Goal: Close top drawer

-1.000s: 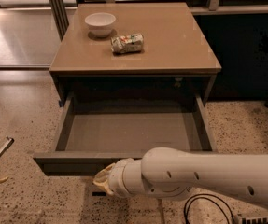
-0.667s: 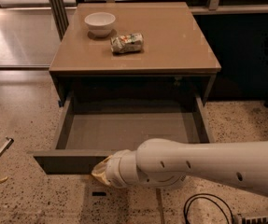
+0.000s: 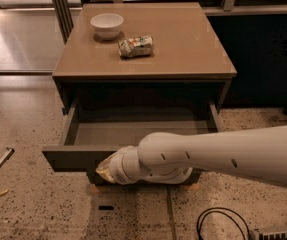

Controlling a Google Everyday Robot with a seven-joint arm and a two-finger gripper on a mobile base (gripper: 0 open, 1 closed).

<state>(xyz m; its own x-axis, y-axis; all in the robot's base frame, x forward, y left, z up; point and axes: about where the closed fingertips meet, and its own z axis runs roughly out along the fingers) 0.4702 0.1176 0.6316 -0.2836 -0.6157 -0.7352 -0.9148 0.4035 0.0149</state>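
We are noting the top drawer (image 3: 133, 133) standing well out of the cabinet (image 3: 183, 49), the gripper (image 3: 104, 170) low at its front, its jaws shut; we are recommending a square inward push.

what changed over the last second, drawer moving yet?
Yes. The gripper, at the top drawer front, pushed toward the cabinet, and the drawer slid partway in; it is still open. Nothing was grasped or released. The bowl and can on top stayed put.
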